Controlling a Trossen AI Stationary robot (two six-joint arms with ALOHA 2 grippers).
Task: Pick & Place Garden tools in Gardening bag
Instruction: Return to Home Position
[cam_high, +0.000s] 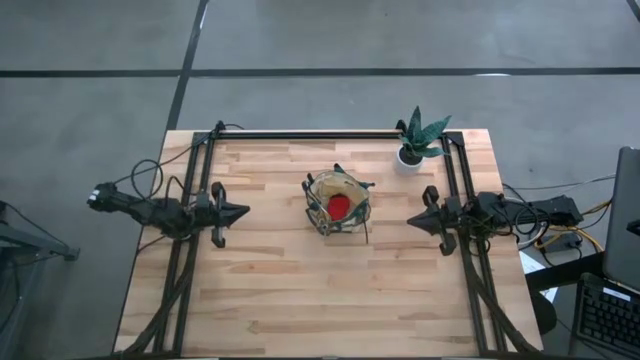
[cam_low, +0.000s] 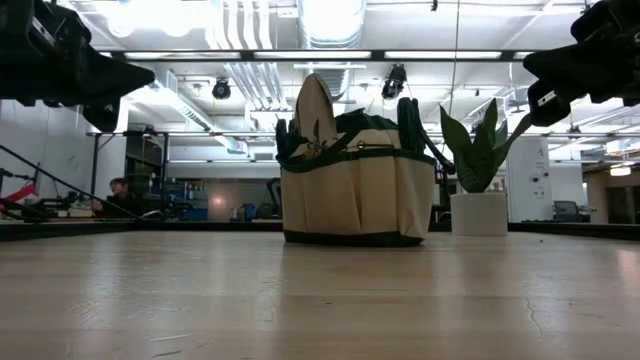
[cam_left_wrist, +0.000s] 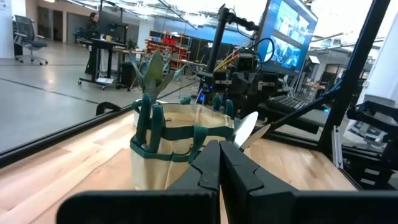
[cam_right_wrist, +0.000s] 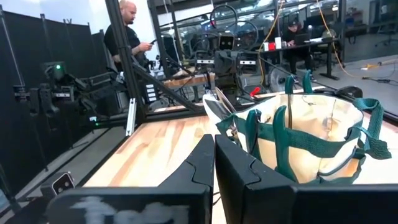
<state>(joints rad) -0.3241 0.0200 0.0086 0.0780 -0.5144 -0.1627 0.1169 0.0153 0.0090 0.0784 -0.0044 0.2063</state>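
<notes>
Tan gardening bag (cam_low: 355, 200) stands midway between left gripper (cam_high: 243, 211) and right gripper (cam_high: 412, 220), both closed, empty and well apart from it.

both arms matte black: left arm (cam_high: 150, 208) has a thin black cable (cam_high: 148, 172) looping off its rear, right arm (cam_high: 490, 212) trails a bundle of black and orange-yellow wires (cam_high: 555, 238). from above the left gripper (cam_high: 240, 211) and right gripper (cam_high: 412, 219) each taper to a sharp point. close up, left fingers (cam_left_wrist: 205, 168) and right fingers (cam_right_wrist: 200, 165) are black angular wedges with chamfered faces, on a boxy black base.
</notes>
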